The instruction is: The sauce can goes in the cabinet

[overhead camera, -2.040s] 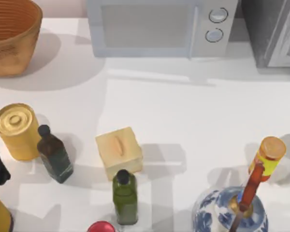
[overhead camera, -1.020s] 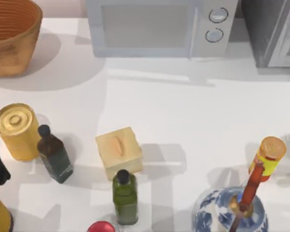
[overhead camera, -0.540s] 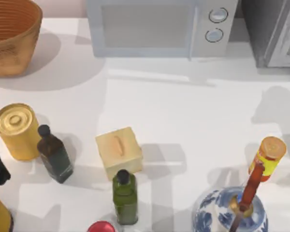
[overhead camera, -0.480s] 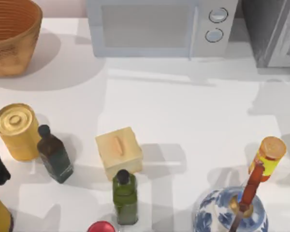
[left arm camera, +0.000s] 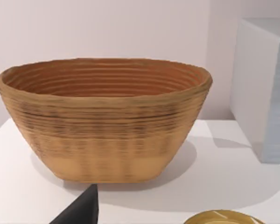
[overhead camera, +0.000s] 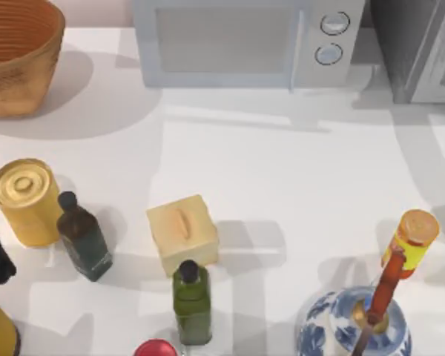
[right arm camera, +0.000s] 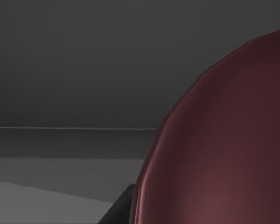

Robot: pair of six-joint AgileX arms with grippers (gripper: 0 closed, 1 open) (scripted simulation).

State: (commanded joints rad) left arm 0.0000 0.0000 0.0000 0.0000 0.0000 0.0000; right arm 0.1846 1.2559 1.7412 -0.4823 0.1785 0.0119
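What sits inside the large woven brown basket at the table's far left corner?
The woven brown basket shows bare ribbed inner walls in the left wrist view, with nothing rising above its rim. Its bottom is hidden behind the near wall, so any low contents cannot be seen.

A maroon can top (right arm camera: 224,149) against dark grey cabinet (overhead camera: 419,48); white microwave (overhead camera: 245,41); ribbed tan basket (overhead camera: 18,52); all-yellow can (overhead camera: 26,200); blue-and-white patterned vase (overhead camera: 352,330); yellow bottle (overhead camera: 411,241) with orange cap; pale yellow block (overhead camera: 183,233); olive green bottle (overhead camera: 192,300)
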